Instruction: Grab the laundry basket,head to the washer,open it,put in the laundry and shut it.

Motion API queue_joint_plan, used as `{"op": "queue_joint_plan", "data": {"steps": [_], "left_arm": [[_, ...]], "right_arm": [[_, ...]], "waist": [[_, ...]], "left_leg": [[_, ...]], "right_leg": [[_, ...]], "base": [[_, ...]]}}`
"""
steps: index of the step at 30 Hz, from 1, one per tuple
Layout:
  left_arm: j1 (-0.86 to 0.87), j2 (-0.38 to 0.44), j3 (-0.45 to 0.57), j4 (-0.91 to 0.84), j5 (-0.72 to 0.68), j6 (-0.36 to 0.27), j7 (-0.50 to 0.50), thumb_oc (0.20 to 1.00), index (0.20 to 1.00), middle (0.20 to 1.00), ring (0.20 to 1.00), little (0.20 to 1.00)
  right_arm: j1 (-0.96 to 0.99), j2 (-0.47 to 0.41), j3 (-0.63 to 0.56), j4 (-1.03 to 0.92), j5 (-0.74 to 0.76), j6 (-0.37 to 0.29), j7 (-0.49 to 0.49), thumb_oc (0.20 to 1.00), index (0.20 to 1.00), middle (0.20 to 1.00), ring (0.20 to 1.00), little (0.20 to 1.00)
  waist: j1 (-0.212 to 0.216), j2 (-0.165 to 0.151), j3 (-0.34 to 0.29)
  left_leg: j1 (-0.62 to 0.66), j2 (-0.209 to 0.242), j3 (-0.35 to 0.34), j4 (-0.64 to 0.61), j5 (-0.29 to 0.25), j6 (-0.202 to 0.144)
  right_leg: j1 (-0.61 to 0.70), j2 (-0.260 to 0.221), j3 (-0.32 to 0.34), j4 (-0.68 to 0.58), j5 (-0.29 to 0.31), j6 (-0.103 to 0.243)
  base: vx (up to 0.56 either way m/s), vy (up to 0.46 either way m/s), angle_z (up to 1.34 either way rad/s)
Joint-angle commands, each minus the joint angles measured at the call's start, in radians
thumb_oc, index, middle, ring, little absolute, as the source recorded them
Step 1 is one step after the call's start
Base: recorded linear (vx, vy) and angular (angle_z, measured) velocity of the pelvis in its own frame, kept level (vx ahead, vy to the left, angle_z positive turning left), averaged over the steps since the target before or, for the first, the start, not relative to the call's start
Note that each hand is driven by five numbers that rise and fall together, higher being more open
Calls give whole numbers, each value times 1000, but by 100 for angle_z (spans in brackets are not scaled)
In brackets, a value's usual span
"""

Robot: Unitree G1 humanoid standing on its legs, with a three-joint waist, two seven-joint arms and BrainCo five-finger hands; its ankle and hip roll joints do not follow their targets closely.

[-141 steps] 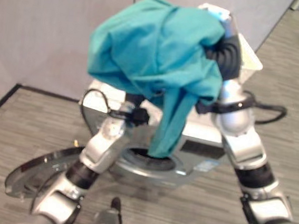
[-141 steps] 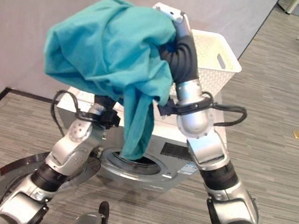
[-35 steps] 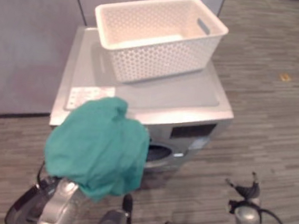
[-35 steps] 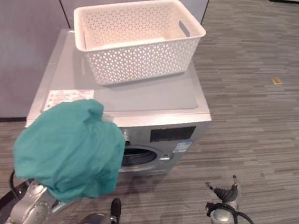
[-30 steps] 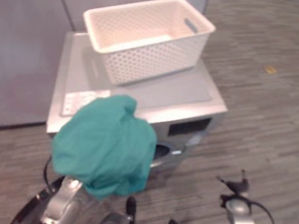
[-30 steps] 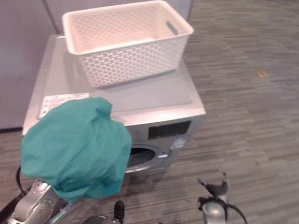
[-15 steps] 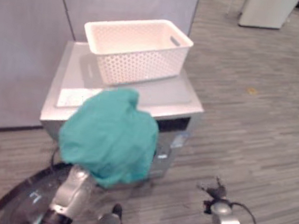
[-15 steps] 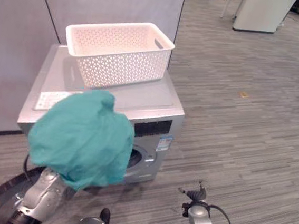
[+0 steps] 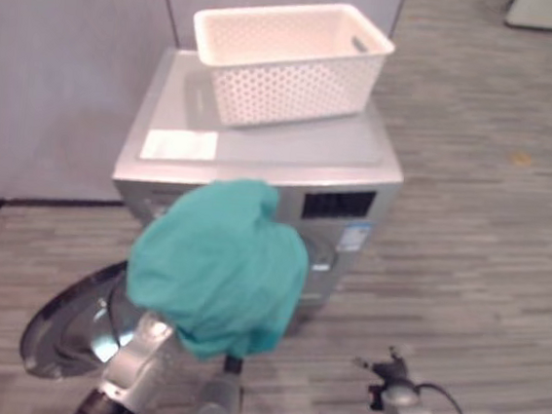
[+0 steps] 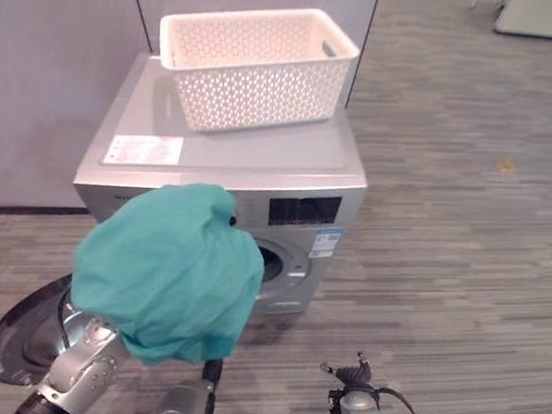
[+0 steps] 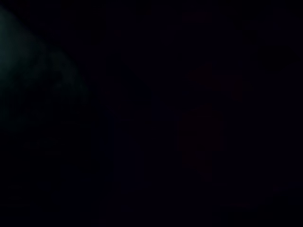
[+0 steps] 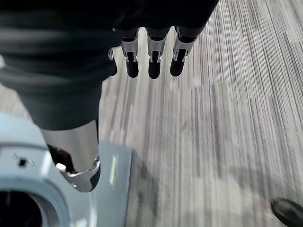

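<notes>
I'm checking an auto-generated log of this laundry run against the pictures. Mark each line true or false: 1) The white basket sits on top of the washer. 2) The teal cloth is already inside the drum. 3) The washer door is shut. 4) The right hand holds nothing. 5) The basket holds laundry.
1) True: the white basket stands on the washer top.
2) False: the teal cloth hangs draped over the left arm's end, in front of the washer.
3) False: the door is swung open, low on the left.
4) True: the right hand hangs over bare floor, fingers straight.
5) False: the basket looks empty.
</notes>
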Motion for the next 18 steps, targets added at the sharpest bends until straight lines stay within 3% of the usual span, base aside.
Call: {"op": "queue_joint_plan", "data": {"steps": [1, 4, 7, 18], "left_arm": [[-10, 37, -13, -85, -22, -23, -59, 200, 200, 200, 200, 200], [11, 56, -59, -77, -33, 1, -84, 200, 200, 200, 200, 200], [13, 70, -76, -69, -36, 7, -90, 200, 200, 200, 200, 200], [41, 85, -91, 13, -20, 24, -80, 200, 200, 200, 200, 200]], "right_arm": [[-61, -2, -22, 19, 45, -28, -4, 1000, 1000, 1000, 1000, 1000], [-90, 7, -16, 63, 69, -35, 0, 1000, 1000, 1000, 1000, 1000], [-107, 9, 0, 68, 80, -41, 0, 1000, 1000, 1000, 1000, 1000], [-94, 21, -3, 127, 137, -40, 4, 1000, 1000, 1000, 1000, 1000]], "waist": [[17, 47, -31], [19, 86, -4], [18, 106, 19], [0, 90, 61]], "left_leg": [[-50, 19, 7, -23, 62, 10], [-65, 15, -1, -50, 90, 7], [-84, 21, -2, -76, 111, 2], [-196, 25, 28, -85, 147, -18]], "right_leg": [[-125, -57, -32, 306, -160, -35], [-162, -55, -49, 343, -174, -39], [-204, -54, -57, 362, -176, -38], [-365, -60, -33, 451, -211, -63]], "base": [[-86, 34, 29], [-104, 35, 31], [-80, 14, 5], [-72, -33, 1]]}}
